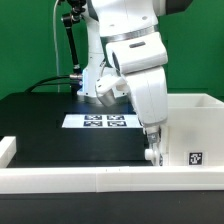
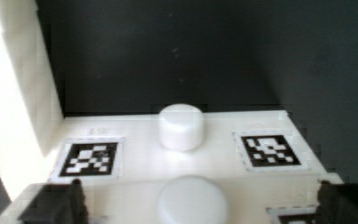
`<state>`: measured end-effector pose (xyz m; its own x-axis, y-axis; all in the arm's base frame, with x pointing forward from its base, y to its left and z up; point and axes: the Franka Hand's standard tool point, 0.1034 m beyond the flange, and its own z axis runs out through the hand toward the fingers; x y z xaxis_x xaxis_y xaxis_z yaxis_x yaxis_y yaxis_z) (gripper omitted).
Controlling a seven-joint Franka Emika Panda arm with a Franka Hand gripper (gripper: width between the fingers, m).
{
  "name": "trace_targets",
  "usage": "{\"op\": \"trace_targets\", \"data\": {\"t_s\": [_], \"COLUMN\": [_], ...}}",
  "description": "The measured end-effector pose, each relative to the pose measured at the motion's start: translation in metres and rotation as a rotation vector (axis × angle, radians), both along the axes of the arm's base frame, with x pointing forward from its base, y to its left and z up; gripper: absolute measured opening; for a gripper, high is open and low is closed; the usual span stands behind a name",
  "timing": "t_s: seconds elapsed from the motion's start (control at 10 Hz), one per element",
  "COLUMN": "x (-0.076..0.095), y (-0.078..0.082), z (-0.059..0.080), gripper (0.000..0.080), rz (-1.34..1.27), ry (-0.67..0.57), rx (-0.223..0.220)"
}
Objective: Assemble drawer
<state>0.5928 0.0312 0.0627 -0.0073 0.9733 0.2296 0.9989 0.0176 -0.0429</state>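
The drawer's white boxy housing (image 1: 192, 125) stands at the exterior view's right, with a marker tag (image 1: 195, 157) on its front. My gripper (image 1: 151, 150) hangs low at the housing's left front corner. In the wrist view a white drawer face (image 2: 131, 135) lies below the gripper, with at least three marker tags (image 2: 92, 158) (image 2: 270, 150) and two round knobs. One knob (image 2: 181, 127) is farther off. The other knob (image 2: 190, 198) sits between my fingers. The gripper (image 2: 194, 208) is open, its dark fingertips (image 2: 51, 205) wide apart and touching nothing.
The marker board (image 1: 105, 121) lies on the black table behind the arm. A long low white rail (image 1: 70, 179) edges the table's front, with a short upright end at the exterior view's left (image 1: 6, 149). A white wall (image 2: 7, 80) runs beside the gripper in the wrist view.
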Motion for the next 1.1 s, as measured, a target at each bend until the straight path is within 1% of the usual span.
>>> {"op": "trace_targets", "data": {"t_s": [0.2, 0.3, 0.4, 0.5, 0.6, 0.7, 0.8, 1.1], "x": [0.000, -0.001, -0.003, -0.006, -0.009, -0.013, -0.013, -0.014], "y": [0.001, -0.001, -0.010, -0.025, -0.040, -0.049, -0.045, -0.047], "z": [-0.001, -0.001, -0.002, 0.000, 0.006, 0.010, 0.007, 0.005], "gripper": [0.0649, 0.0649, 0.0649, 0.0649, 0.0649, 0.0649, 0.0649, 0.0649], "rz": [0.001, 0.001, 0.010, 0.012, -0.008, -0.026, -0.023, -0.025], "ry": [0.004, 0.006, 0.010, 0.022, 0.017, 0.014, 0.019, 0.022], "rx": [0.001, 0.001, 0.000, -0.002, -0.010, -0.017, -0.014, -0.013]}}
